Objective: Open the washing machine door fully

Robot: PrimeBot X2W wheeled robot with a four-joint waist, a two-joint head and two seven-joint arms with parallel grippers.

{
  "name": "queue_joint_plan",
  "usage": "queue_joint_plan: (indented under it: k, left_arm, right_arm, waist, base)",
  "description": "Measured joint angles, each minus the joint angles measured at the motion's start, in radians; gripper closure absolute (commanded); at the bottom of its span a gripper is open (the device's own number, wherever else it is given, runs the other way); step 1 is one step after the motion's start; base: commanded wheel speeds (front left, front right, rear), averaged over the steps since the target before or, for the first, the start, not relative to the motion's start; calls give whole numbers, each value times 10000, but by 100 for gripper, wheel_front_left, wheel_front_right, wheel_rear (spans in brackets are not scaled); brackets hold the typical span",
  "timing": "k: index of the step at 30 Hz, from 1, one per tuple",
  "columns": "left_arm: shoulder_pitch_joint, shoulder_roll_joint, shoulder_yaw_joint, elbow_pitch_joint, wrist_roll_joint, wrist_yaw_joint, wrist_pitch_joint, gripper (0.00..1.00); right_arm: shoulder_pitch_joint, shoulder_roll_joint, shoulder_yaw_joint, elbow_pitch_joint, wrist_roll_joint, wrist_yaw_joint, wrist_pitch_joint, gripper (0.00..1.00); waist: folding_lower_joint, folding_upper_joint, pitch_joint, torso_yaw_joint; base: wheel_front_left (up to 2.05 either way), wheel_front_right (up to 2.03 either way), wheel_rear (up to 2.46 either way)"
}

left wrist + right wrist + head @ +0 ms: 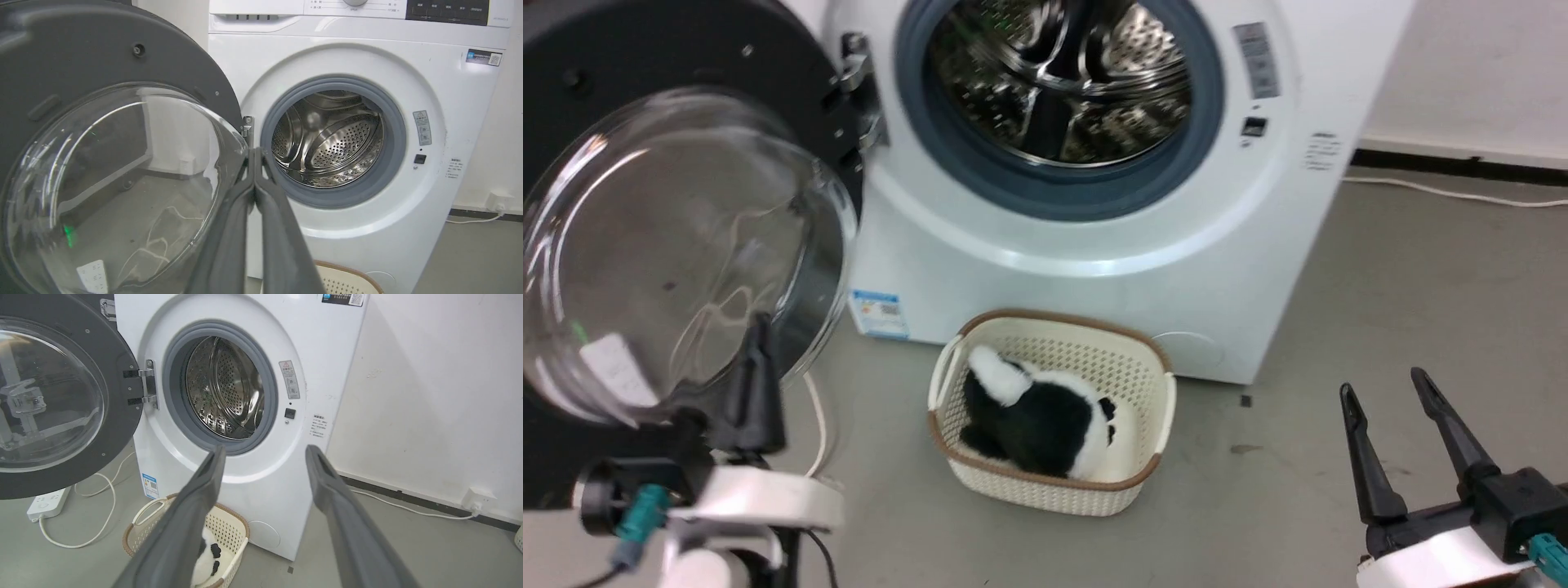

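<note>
Washing machine door (670,237): one; swung out to the left of the opening on its hinge (858,90); inner face and bulging glass bowl towards the head camera; drum mouth fully uncovered
Washing machine (1094,269): one; white front-loader on the floor, its right side near the wall; steel drum (1062,82) ringed by a grey-blue gasket (1054,192); blue label (878,314) low on the front
Left gripper (758,327): fingers pressed together with nothing between them; tips at the lower rim of the glass bowl; contact with the door cannot be told
Right gripper (1383,384): fingers spread wide, holding nothing; low on the right, well apart from the machine
Surface: grey floor (1421,286), bare concrete look
Room: white wall (1486,65) with black skirting (1462,163); one wall socket (476,498)
In front of the machine: one cream basket (1156,408) with a brown rim, just beside the machine's base below the opening; one black-and-white plush toy (1045,416) inside
Below the door: one white power strip (47,502); white cable (102,522) looping on the floor
</note>
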Motion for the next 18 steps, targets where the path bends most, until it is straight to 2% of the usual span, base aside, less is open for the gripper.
queue_joint_plan:
  k: [7,8,9,10,18]
  left_arm:
    - [959,-389,-784,-219,412,188,146,100]
    - [1081,-437,-871,-171,441,219,144,58]
    - [1195,-491,-965,-138,500,265,142,3]
    - [1289,-548,-1062,-100,546,286,134,0]
    - [1799,-746,-1684,330,943,403,88,0]
  right_arm:
    - [354,0,100,8,343,0,-75,0]
    - [428,0,102,31,414,0,-92,0]
    - [494,2,119,50,468,0,-100,0]
    - [574,0,115,69,508,0,-104,0]
    - [861,0,113,326,671,0,-151,0]
  waist:
    - [1,0,-321,-698]
    - [0,0,-350,-768]
    - [1,0,-378,-826]
    - [1,0,-404,-876]
    - [2,0,-504,-1042]
  base:
    - [0,0,0]
    - [0,0,0]
    - [0,0,0]
    - [0,0,0]
    - [0,0,0]
